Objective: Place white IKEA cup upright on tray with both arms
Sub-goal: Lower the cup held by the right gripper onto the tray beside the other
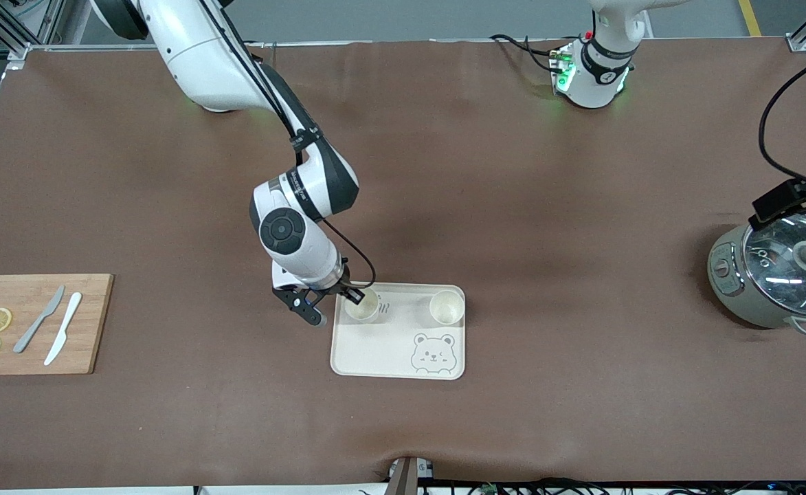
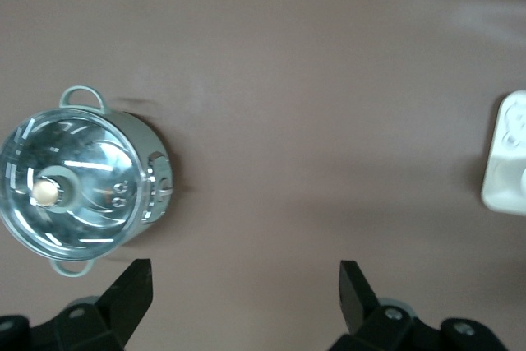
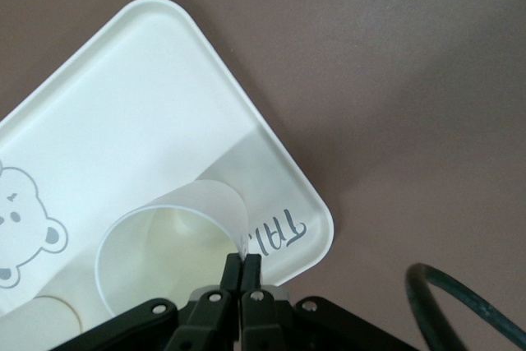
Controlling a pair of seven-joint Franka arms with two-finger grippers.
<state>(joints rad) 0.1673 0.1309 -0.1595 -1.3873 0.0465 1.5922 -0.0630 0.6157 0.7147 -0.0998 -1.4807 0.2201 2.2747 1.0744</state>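
The right pincer (image 1: 356, 295) is pinched shut on the rim of a white cup (image 1: 363, 305) that stands upright, mouth up, on the tray (image 1: 375, 350) — directly under the fingers, so the release probably needs only a straight lift. A second cup (image 1: 446, 306) stands beside it on the tray. The left pincer (image 2: 246, 293) is moving with jaws wide and empty near the pot (image 1: 780, 275) — well apart from the tray.
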